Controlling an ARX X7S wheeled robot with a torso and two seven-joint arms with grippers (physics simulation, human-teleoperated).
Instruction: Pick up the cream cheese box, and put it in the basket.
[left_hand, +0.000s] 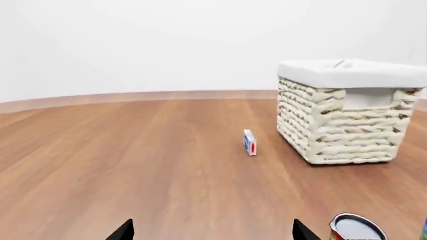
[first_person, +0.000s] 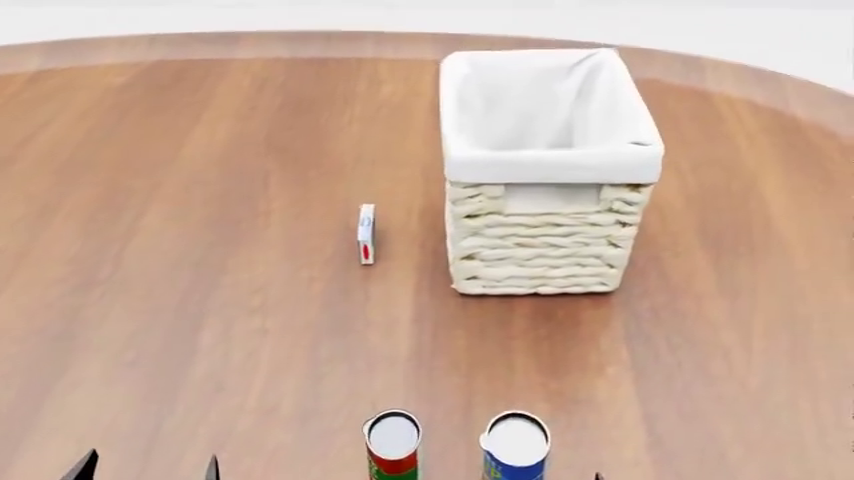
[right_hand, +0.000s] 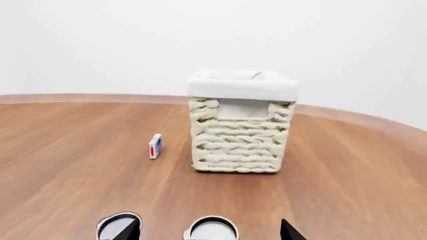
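The cream cheese box (first_person: 366, 233) is stood on edge just beside the basket (first_person: 550, 160), so it's probably best pinched across its thin faces by the left end effector (left_hand: 212, 231), seen spread wide and empty.

Cream cheese box (first_person: 366, 234) upright on edge beside basket (first_person: 541, 245).

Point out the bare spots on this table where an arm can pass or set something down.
Widest bare wood lies on the left, beside the cream cheese box. The middle strip between that box and the two cans is open too. Right of the basket is free. Tightest: the narrow gap between box and basket.
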